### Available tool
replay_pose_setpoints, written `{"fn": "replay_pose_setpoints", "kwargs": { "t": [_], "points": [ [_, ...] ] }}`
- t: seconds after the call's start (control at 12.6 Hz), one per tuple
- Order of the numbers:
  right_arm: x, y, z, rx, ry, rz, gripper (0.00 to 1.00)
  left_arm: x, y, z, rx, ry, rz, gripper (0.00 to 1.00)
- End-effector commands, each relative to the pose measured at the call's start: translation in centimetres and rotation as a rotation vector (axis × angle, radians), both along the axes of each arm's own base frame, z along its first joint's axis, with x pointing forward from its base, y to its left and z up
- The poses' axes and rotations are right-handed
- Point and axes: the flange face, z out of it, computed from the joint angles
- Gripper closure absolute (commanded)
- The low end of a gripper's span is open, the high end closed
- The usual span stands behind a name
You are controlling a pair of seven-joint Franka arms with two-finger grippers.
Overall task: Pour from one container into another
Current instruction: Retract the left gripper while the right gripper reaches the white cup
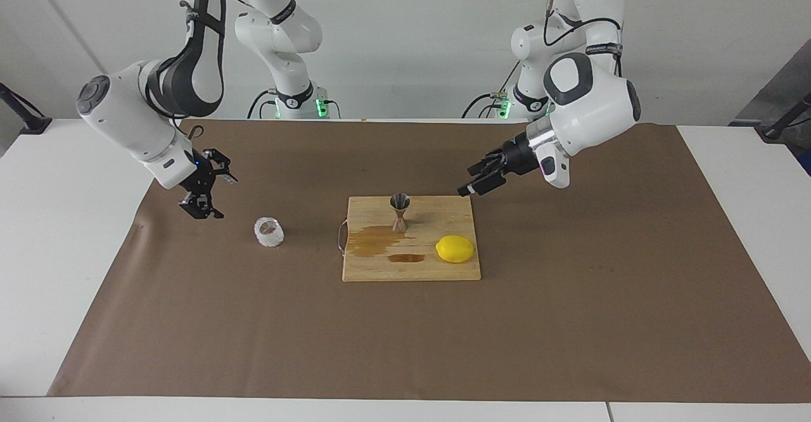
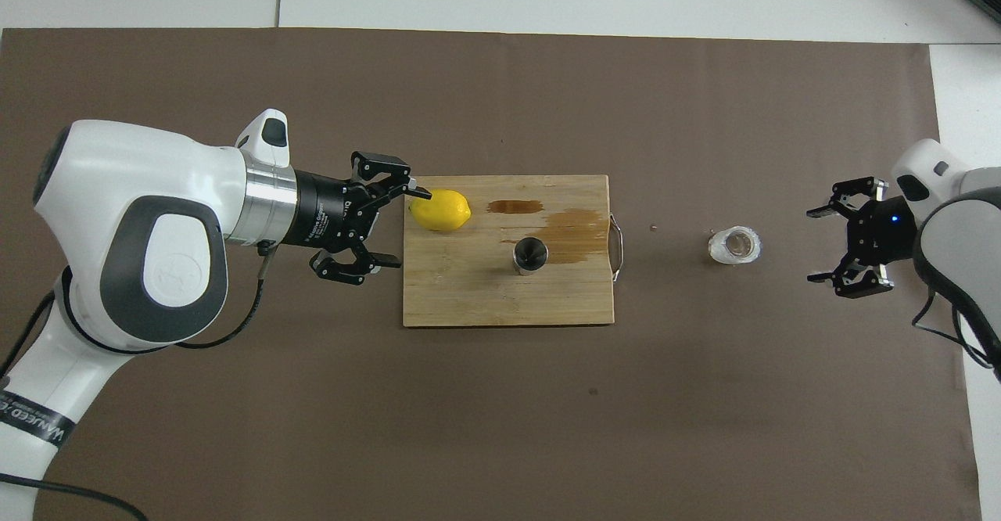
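The clear faceted glass cup (image 1: 268,232) (image 2: 734,245) stands on the brown paper, toward the right arm's end of the table. The silver hourglass jigger (image 1: 400,211) (image 2: 530,256) stands upright on the wooden cutting board (image 1: 437,271) (image 2: 469,294). My right gripper (image 1: 223,198) (image 2: 812,245) hangs open, low over the paper beside the cup, apart from it and with its jaws pointing at it. My left gripper (image 1: 467,180) (image 2: 407,228) is open over the board's edge at the left arm's end, holding nothing.
A yellow lemon (image 1: 455,248) (image 2: 440,210) lies on the board, close to the left gripper's fingertip as seen from overhead. Brown wet patches (image 1: 374,241) (image 2: 575,224) stain the board beside the jigger. A metal handle (image 2: 618,249) sticks out of the board toward the cup.
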Motion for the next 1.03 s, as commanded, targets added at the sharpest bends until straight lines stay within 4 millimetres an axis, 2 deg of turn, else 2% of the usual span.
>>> {"fn": "replay_pose_setpoints", "kwargs": {
  "t": [0.0,0.24,0.32,0.56,0.72,0.96],
  "points": [
    [0.5,0.2,-2.2,0.090,-0.066,0.015,0.00,-0.4,0.7,2.8,0.181,-0.086,-0.131,0.00],
    [0.4,1.1,-5.3,0.180,-0.056,-0.002,0.00,-0.9,1.4,4.4,0.325,-0.173,-0.307,0.00],
    [0.2,1.4,-6.7,0.220,-0.054,-0.001,0.00,-1.0,2.4,4.9,0.350,-0.194,-0.342,0.00],
    [0.2,1.5,-8.9,0.253,-0.041,0.009,0.00,-0.8,5.3,6.0,0.459,-0.308,-0.532,0.00],
    [0.3,1.9,-11.3,0.305,-0.043,0.004,0.00,-0.8,7.1,7.1,0.490,-0.373,-0.640,0.00],
    [0.4,2.0,-12.2,0.304,-0.065,0.022,0.00,-1.2,11.1,9.4,0.495,-0.424,-0.712,0.00]
  ]
}}
